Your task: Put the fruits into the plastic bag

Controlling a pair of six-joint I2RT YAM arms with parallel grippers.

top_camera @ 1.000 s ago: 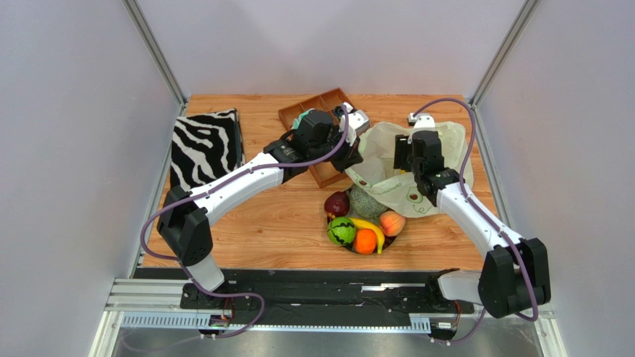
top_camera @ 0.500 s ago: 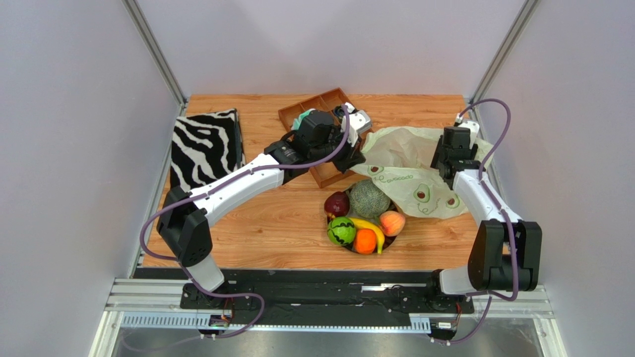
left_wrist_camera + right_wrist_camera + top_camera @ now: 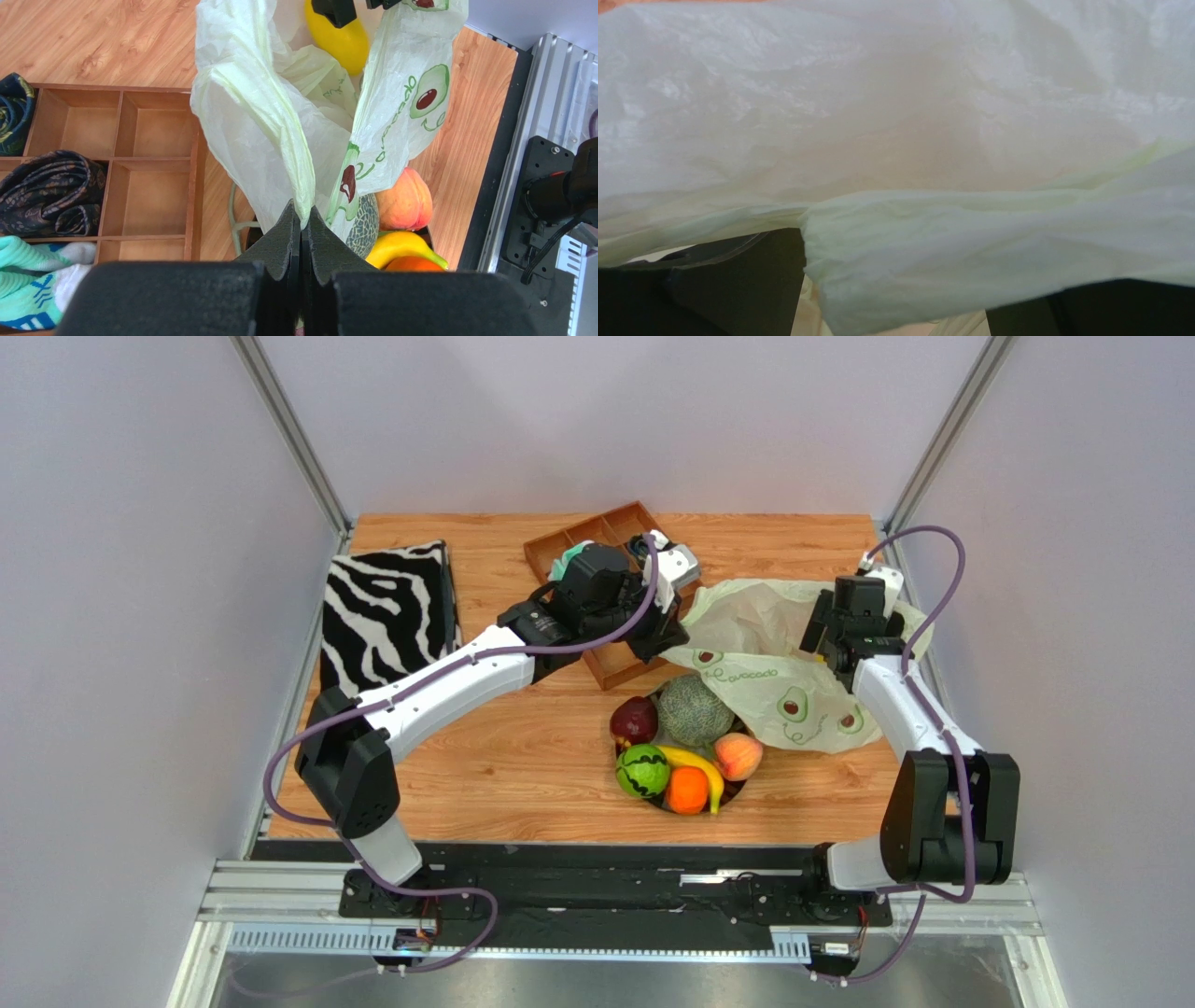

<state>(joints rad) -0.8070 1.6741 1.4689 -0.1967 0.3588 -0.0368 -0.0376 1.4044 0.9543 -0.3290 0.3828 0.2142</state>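
The pale green plastic bag [image 3: 769, 667] with avocado prints lies spread at the right of the table. My left gripper [image 3: 671, 633] is shut on the bag's edge [image 3: 303, 213] and holds it up. A yellow oblong fruit [image 3: 342, 40] sits inside the bag's mouth. My right gripper [image 3: 831, 636] is over the bag's far right side; its fingers [image 3: 738, 280] stand apart with plastic draped over them. The melon [image 3: 697, 710], dark red apple [image 3: 634, 718], striped green ball [image 3: 643, 770], orange [image 3: 687, 790], banana [image 3: 701, 765] and peach [image 3: 738, 755] sit clustered in front of the bag.
A wooden compartment tray [image 3: 603, 532] with teal and black cloth rolls [image 3: 49, 196] stands behind my left gripper. A zebra-striped fabric box [image 3: 386, 613] lies at the far left. The enclosure's grey walls stand close on both sides.
My right arm has swung from above the bag's middle to its far right side. The bag has dropped from a raised pouch to a flatter spread. My left gripper has held still.
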